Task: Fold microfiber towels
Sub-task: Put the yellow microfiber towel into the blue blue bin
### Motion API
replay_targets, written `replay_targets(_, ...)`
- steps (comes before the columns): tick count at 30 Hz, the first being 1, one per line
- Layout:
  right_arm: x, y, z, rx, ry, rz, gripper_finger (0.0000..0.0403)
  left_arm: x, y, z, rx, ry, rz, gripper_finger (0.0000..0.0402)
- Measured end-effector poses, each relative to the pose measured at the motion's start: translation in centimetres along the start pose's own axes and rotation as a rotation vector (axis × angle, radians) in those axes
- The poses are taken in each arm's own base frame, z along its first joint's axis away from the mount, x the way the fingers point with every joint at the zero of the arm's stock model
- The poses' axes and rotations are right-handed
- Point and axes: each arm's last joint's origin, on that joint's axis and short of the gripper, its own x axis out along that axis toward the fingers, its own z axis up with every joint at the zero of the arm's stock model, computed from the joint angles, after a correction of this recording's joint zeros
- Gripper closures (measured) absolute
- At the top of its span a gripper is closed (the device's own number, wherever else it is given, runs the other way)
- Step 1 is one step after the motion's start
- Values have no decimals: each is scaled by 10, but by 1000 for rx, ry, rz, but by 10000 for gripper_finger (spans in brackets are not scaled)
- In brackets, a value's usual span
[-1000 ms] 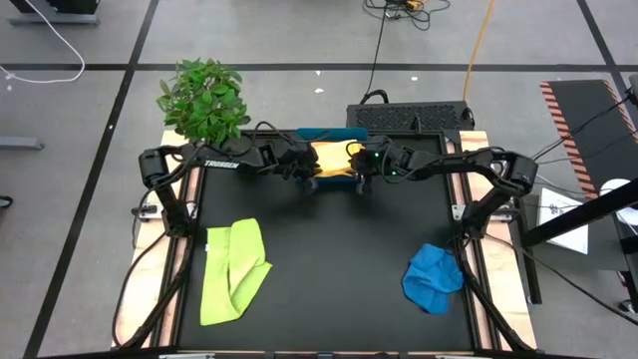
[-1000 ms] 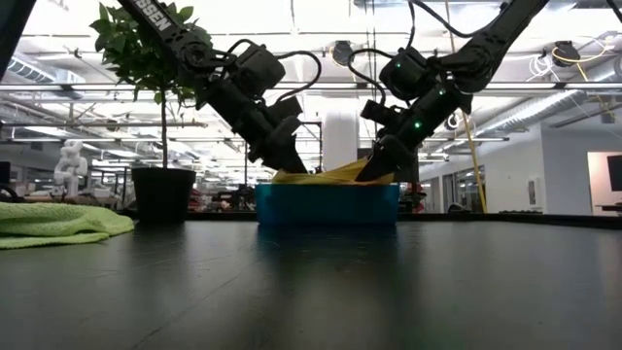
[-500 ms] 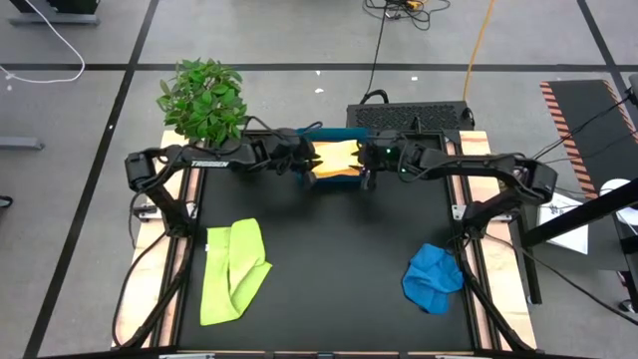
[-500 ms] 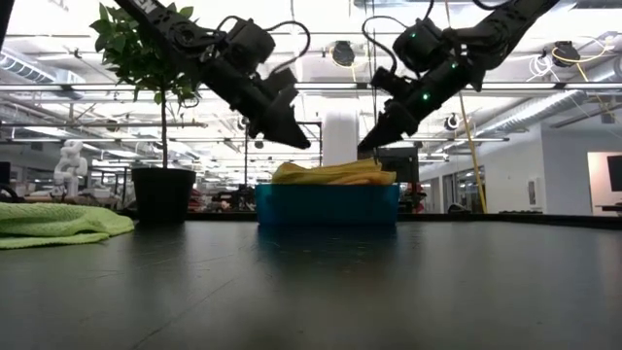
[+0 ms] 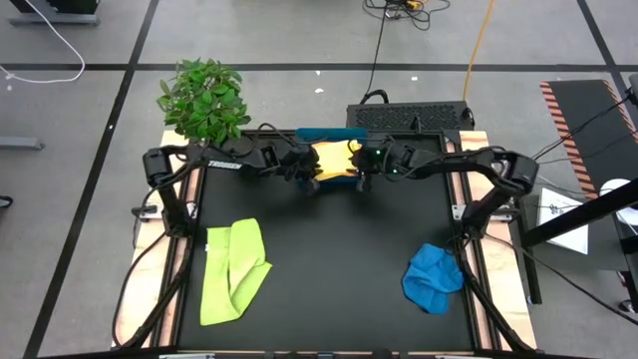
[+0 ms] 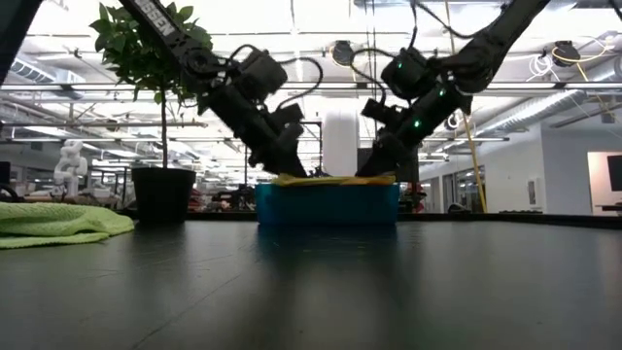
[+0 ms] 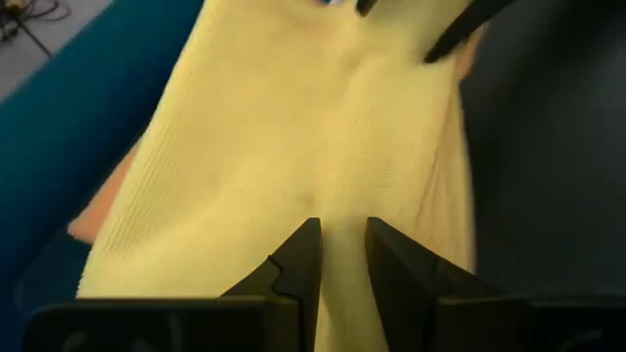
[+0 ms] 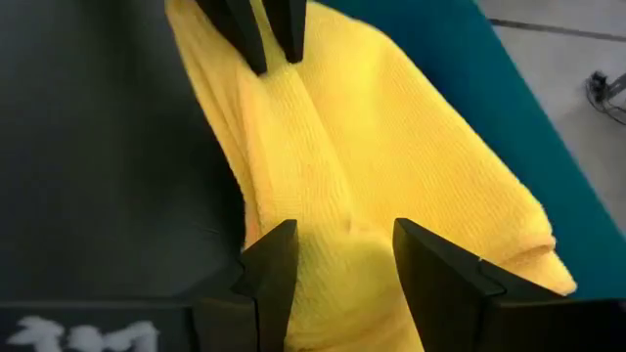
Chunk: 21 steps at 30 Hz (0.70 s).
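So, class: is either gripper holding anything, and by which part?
Right gripper: jaws open over the yellow towel, holding nothing. Left gripper: cannot be told.

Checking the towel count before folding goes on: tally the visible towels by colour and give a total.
Golden yellow towel: 1, in the teal tray
Lime green towel: 1
Blue towel: 1
Total: 3

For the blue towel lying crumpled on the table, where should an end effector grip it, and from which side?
The blue towel lies bunched near the right arm's side of the table, clear of the tray. Probably best taken from straight above, pinching a raised fold at its outer edge: it is a soft heap with nothing around it, and a corner grip would let it unfurl.
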Motion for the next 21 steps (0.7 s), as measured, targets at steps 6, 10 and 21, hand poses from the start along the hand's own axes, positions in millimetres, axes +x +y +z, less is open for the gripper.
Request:
replay_targets(6, 14, -8, -15, 26, 50, -8, 238, 14, 14, -10, -44, 36, 27, 314)
replay_targets(10, 18, -12, -20, 46, 67, -16, 238, 17, 20, -12, -72, 35, 44, 314)
replay_targets(21, 18, -13, -21, 60, 64, -24, 238, 18, 25, -13, -83, 21, 112, 314)
